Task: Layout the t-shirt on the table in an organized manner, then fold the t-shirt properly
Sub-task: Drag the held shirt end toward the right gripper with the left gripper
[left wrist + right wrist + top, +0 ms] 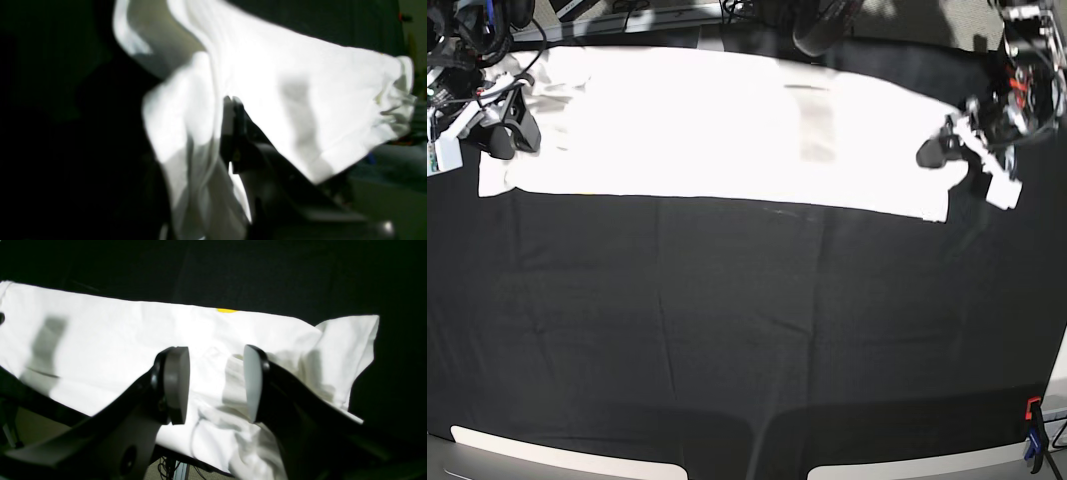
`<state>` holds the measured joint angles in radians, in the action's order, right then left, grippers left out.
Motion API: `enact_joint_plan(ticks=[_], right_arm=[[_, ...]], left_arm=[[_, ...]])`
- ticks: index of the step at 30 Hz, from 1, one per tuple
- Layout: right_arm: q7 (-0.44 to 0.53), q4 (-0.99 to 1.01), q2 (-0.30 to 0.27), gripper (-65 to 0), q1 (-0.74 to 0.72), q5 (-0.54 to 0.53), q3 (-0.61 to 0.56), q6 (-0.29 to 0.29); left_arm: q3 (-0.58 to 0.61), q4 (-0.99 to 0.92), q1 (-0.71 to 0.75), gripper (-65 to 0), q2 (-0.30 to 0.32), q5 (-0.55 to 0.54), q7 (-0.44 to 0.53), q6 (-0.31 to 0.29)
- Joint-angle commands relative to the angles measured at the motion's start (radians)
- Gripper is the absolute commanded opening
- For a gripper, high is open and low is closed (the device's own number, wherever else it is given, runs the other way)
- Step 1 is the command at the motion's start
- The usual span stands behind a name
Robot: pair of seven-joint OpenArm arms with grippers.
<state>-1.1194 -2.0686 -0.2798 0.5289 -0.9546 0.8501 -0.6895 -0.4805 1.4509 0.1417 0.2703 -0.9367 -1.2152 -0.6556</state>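
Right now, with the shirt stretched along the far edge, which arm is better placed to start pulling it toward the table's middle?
Probably the left gripper: its jaws are already shut on the t-shirt. The right gripper hangs open above the cloth, gripping nothing.

Black right pincer (216, 383), rounded grey pads (176, 383)

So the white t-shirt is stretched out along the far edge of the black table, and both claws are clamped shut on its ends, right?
Not quite. Only the left gripper is shut on the t-shirt. The right wrist view shows the right gripper with its jaws apart above the cloth, gripping nothing. The shirt does lie stretched along the far edge of the table.
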Motion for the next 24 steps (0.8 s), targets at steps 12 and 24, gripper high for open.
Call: enact_joint_plan(ticks=[12,24], right_arm=[[0.031,-0.016,-0.014,-39.6,-0.003,-0.023,0.007,-0.009],[0.035,-0.016,-0.014,-39.5,-0.003,-0.026,0.007,-0.009]], left_arm=[[0.077,0.014,-0.219,-65.0,0.157,0.345,0.098,0.193],[0.078,0.015,-0.239,-65.0,0.166,0.265,0.070,0.196]])
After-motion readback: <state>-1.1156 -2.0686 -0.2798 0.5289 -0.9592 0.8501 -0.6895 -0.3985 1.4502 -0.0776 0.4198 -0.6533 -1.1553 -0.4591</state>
